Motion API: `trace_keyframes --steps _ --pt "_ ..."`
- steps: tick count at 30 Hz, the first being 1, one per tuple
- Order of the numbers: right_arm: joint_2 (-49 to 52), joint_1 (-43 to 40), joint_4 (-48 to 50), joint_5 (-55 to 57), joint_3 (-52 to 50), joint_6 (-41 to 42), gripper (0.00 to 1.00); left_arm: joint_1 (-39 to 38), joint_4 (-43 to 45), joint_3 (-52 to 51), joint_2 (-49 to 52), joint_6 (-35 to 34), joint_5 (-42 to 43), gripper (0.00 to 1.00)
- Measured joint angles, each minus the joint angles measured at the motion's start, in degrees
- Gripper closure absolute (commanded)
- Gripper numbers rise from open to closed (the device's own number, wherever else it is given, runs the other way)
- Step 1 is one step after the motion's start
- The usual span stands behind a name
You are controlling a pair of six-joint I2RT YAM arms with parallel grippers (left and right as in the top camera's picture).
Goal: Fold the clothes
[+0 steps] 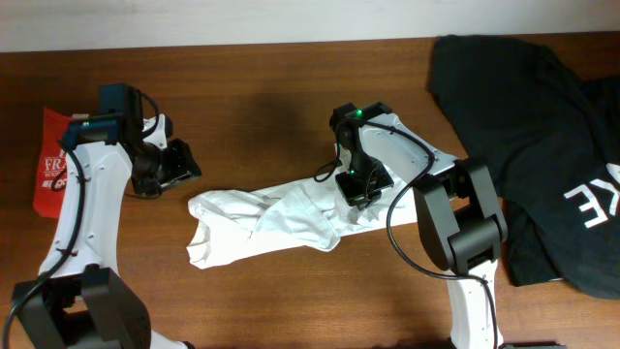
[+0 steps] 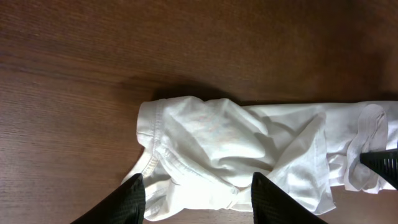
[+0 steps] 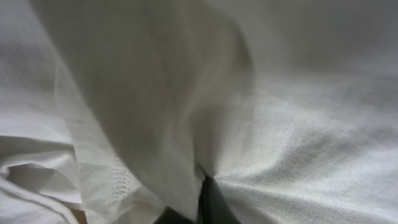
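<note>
right gripper (image 1: 356,186) clenched on the white t-shirt (image 1: 262,221), biting in near the shirt's right end. in the right wrist view the white t-shirt (image 3: 298,124) fills everything, and creases run together where the dark fingertips (image 3: 208,202) pinch the cloth. left gripper (image 1: 177,163) released, jaws about half open, holding nothing. it hangs just off the shirt's left end, toward the far side. in the left wrist view its two fingers (image 2: 134,200) stand apart over the shirt's near edge.

white t-shirt (image 2: 236,143): bunched into one long crumpled strip, lying on the wooden table (image 1: 271,87) between the two arms. left end is wider, with a seamed edge curling round it. right end is narrower and sits under the right gripper. heavy wrinkles all along.

red shirt (image 1: 50,160) with white print: well to the left of the t-shirt, beyond the left arm and partly hidden by it.

black shirt (image 1: 542,126) with white letters: spread out to the right of the t-shirt, beyond the right arm. whether its edge meets the t-shirt's right end cannot be told, the arm covers that spot.
</note>
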Motion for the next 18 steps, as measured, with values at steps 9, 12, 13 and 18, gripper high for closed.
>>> trace_keyframes --steps 9,12,13,18 --pt "0.1 0.0 -9.7 -0.2 7.2 0.2 0.96 0.0 0.0 0.0 0.0 0.0 0.0 0.46" --pt "0.1 0.0 -9.7 -2.2 9.5 0.2 0.95 0.0 0.0 0.0 0.0 0.0 0.0 0.46" --pt "0.1 0.0 -9.7 -2.9 9.5 0.2 0.93 0.0 0.0 0.0 0.0 0.0 0.0 0.46" --pt "0.1 1.3 -9.8 -5.1 9.5 0.2 0.90 0.0 0.0 0.0 0.0 0.0 0.0 0.46"
